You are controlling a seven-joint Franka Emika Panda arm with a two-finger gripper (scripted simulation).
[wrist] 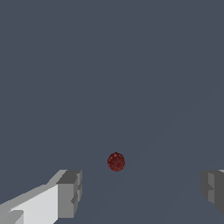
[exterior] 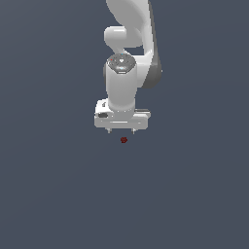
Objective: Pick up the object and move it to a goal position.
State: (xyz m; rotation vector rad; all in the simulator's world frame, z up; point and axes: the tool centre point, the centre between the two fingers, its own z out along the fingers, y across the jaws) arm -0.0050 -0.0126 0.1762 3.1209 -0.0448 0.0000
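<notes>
The object is a tiny dark red roundish lump (exterior: 124,140) on the flat grey ground, just below the white gripper (exterior: 121,131) in the exterior view. In the wrist view the lump (wrist: 116,162) lies between and a little ahead of the two grey fingertips (wrist: 70,193). The jaws stand wide apart and hold nothing. The gripper points straight down, with its short fingertips barely showing under the white hand.
The white arm (exterior: 130,44) rises behind the hand toward the top of the exterior view. A plain grey ground surrounds everything.
</notes>
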